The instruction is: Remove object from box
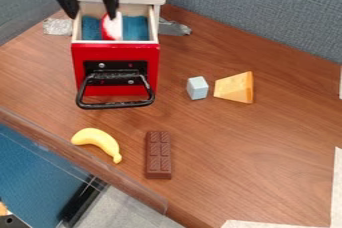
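Gripper (92,16) at eleven o'clock: released, fingers apart. Red-and-white object (115,28) inside open drawer (115,51); fingertip contact unclear.

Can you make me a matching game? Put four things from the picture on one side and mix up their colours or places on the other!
Things:
1. banana
2. chocolate bar
3. small block
4. red and white thing

Colours and places:
A. pale blue, beside the cheese
B. yellow and curved
C. inside the open drawer
D. brown, lying flat

Right pairs: 1-B, 2-D, 3-A, 4-C
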Robot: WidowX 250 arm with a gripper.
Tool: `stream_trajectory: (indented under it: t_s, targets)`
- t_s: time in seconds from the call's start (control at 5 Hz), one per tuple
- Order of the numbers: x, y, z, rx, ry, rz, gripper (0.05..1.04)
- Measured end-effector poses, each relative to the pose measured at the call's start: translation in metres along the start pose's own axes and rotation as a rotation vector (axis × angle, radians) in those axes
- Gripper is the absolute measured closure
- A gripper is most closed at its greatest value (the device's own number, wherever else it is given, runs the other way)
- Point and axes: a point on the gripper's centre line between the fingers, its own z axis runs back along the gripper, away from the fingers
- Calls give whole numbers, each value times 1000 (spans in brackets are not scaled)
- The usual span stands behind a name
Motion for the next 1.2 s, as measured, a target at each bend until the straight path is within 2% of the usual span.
stream_trajectory:
  t_s: [0.2, 0.4, 0.8, 1.0, 1.2]
  targets:
    - [8, -3, -12, 24, 0, 23, 85]
    - [11, -5, -16, 8, -18, 35, 85]
    - [-4, -6, -28, -11, -21, 42, 85]
    - [-13, -5, -31, -8, -43, 44, 130]
    - [-18, -1, -34, 6, -83, 58, 429]
